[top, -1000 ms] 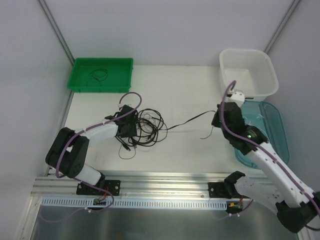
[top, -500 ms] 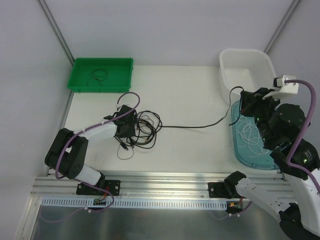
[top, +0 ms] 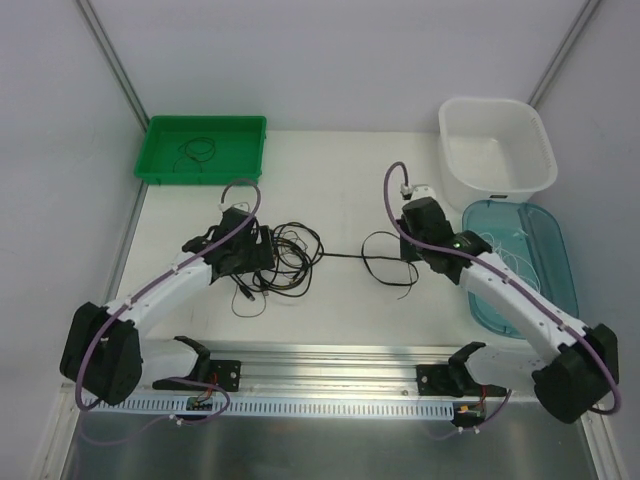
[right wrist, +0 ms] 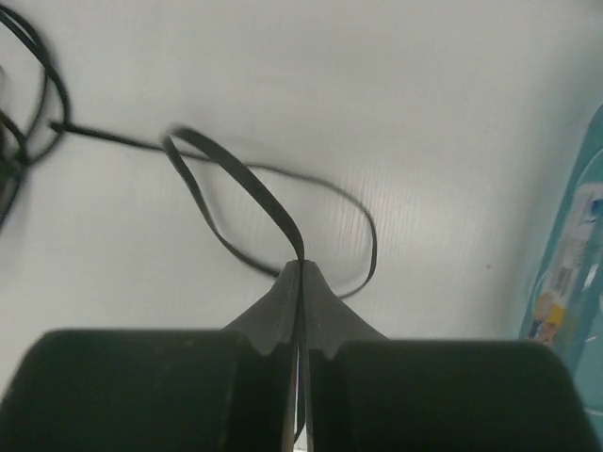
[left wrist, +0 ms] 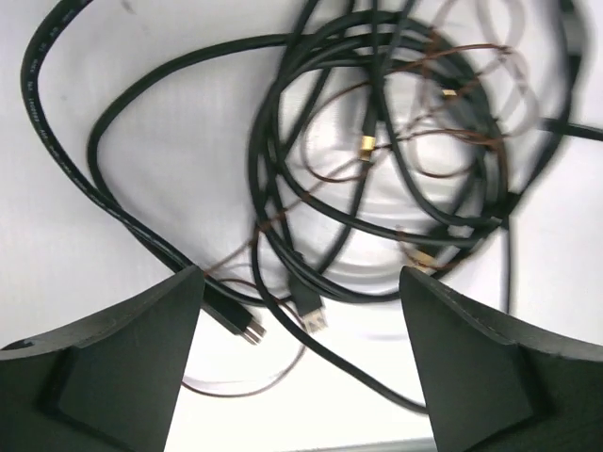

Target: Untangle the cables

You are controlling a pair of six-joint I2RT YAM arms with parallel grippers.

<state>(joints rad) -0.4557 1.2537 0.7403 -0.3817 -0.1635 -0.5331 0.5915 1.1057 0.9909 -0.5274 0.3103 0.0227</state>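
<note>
A tangle of black cables [top: 292, 260] with thin brown strands lies left of the table's middle. In the left wrist view the tangle [left wrist: 377, 160] fills the frame, with two small plugs [left wrist: 311, 313] near its lower edge. My left gripper [top: 260, 258] hovers over the tangle's left side, open [left wrist: 301, 320], with nothing between its fingers [left wrist: 122, 358]. My right gripper [top: 408, 250] is shut [right wrist: 301, 268] on a flat black cable [right wrist: 236, 179]. That cable lies in a slack loop [top: 385, 262] and runs left into the tangle.
A green tray [top: 160, 165] at the back left holds a small coiled black cable [top: 195, 150]. A white tub [top: 540, 150] stands at the back right. In front of it a teal tray [top: 555, 250] holds a thin white cable [top: 500, 262]. An aluminium rail [top: 330, 365] runs along the near edge.
My left gripper has opened and its arm has stretched out. My right arm swung from above the teal tray back toward the middle, and the once-taut cable now lies in a slack loop.
</note>
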